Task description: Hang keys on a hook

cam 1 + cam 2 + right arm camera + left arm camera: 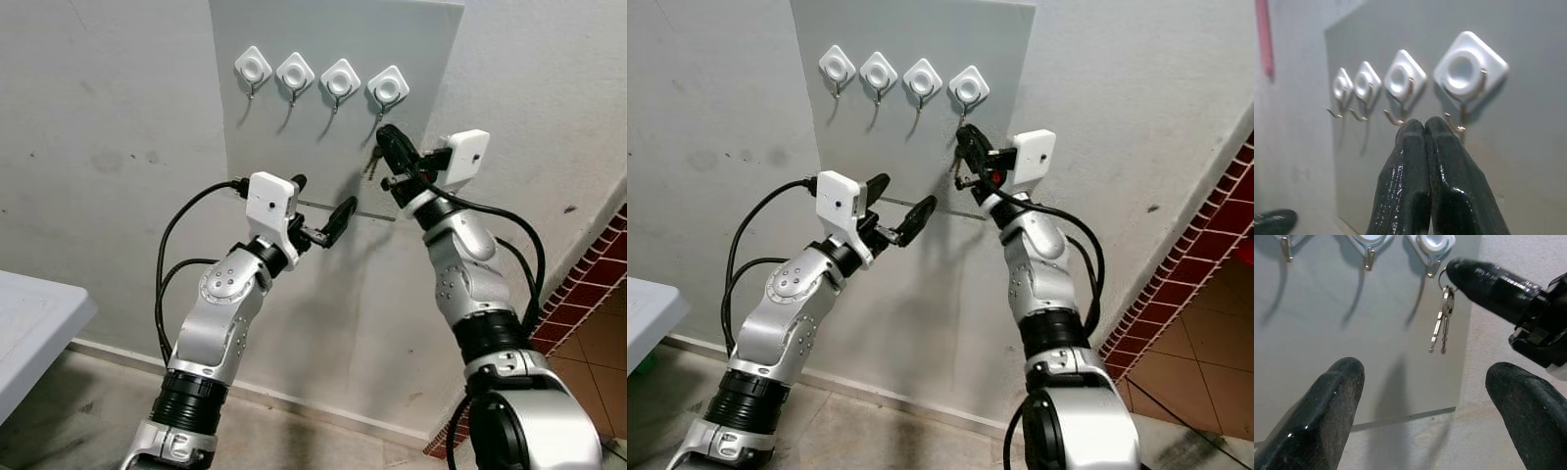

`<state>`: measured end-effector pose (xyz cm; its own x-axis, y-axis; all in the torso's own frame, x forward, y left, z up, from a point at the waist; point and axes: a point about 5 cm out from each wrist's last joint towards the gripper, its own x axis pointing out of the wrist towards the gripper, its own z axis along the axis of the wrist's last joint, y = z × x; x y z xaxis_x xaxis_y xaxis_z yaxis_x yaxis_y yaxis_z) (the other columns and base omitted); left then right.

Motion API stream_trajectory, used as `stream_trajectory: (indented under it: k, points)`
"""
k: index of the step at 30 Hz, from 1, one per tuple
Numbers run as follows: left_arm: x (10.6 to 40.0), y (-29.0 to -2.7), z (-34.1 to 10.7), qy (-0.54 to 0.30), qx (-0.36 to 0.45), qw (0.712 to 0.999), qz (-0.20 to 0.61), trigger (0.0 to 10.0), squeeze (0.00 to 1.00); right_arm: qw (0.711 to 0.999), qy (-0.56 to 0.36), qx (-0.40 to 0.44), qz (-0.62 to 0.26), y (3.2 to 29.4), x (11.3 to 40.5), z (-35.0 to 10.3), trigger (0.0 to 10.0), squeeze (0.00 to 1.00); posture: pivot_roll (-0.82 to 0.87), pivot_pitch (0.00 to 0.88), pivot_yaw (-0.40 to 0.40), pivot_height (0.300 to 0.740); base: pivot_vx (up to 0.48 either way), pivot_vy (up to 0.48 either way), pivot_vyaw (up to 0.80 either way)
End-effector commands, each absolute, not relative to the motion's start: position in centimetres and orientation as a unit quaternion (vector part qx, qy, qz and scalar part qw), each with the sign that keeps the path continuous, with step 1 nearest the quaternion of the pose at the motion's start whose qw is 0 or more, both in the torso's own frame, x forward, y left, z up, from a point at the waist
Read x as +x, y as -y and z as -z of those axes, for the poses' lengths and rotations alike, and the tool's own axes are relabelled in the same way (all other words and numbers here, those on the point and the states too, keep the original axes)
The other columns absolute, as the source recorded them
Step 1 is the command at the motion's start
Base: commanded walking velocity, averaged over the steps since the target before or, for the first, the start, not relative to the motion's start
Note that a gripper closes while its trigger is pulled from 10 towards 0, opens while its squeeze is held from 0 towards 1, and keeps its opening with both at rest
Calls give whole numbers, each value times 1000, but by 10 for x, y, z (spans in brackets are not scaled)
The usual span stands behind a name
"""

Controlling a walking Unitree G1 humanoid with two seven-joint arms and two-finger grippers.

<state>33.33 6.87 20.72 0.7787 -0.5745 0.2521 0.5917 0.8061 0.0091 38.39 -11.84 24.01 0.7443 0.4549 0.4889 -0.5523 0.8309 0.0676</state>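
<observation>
Several white diamond-shaped hooks sit in a row on a grey panel (294, 147) on the wall. My right gripper (385, 134) is raised just under the rightmost hook (388, 89) and is shut on the ring of a small bunch of silver keys (1442, 328). The keys dangle below its tip, close to the panel. In the right wrist view the shut fingers (1422, 128) point at the metal prong of that hook (1469, 73), a little below and in front of it. My left gripper (323, 194) stands open and holds nothing, lower and to the left, facing the panel.
A white table corner (29, 323) is at the lower left. A red brick wall (598, 264) runs along the right. Black cables loop beside both forearms. Grey floor lies below the wall.
</observation>
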Motion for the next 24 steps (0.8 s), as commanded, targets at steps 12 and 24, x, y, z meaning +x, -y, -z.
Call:
stream_trajectory:
  k: [12, 24]
  points:
    - [332, -69, -209, 131, -29, 943, 305, 10000, 0, 909, 279, 140, -275, 122, 389, -265, 10000, 0, -5, 0, -43, 740, 0, 0, 0]
    - [332, -68, -211, 132, -28, 942, 308, 10000, 0, 911, 265, 179, -261, 127, 394, -260, 10000, 0, -5, 0, -43, 740, 0, 0, 0]
